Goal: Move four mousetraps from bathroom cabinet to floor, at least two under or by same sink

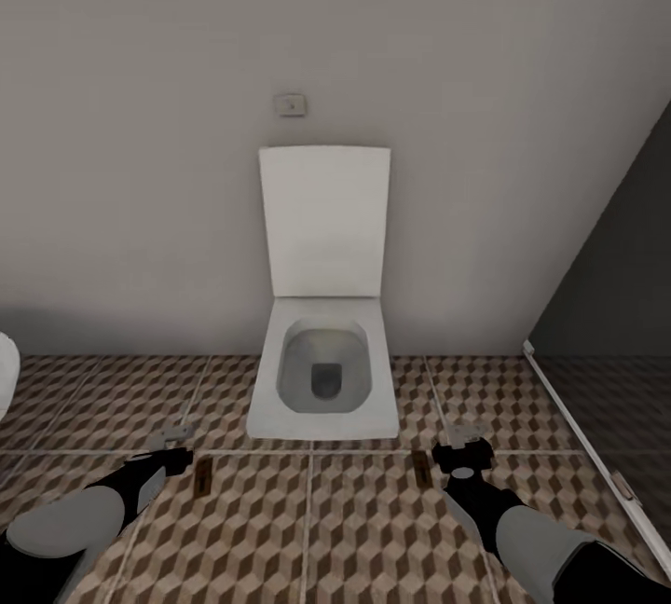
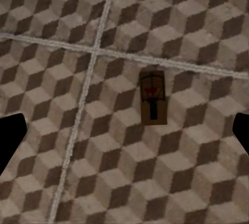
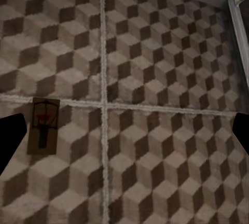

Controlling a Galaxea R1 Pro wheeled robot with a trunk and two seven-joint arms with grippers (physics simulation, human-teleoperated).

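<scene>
So the robot was parked facing a white toilet (image 1: pixel 323 371) with its lid (image 1: pixel 324 220) up against a plain grey wall (image 1: pixel 140 166), small flush button (image 1: pixel 290 104) above it. Two mousetraps were lying flat on the cube-pattern tile floor (image 1: pixel 308 539) in front of the toilet, one on each side. The left mousetrap (image 1: pixel 202 477) sat just beside the left gripper (image 1: pixel 171 437), and the right mousetrap (image 1: pixel 420 468) was right next to the right gripper (image 1: pixel 463 436).

In the left wrist view that trap (image 2: pixel 153 99) lay alone on a tile (image 2: pixel 171 172), close to a grout crossing, with both dark fingertips (image 2: pixel 10 138) way out at the edges of the picture, so that hand was spread wide and had nothing in it. Same deal on the other side: the right wrist view had its trap (image 3: pixel 43 126) just past a grout line, off toward one fingertip (image 3: pixel 9 140), fingers wide apart, holding nothing.

A dark glass shower panel (image 1: pixel 606 306) ran along the right, with its pale frame (image 1: pixel 596 455) meeting the tiles. A bit of something white and rounded (image 1: pixel 6 380) poked in at the far left, couldn't tell what it was.
</scene>
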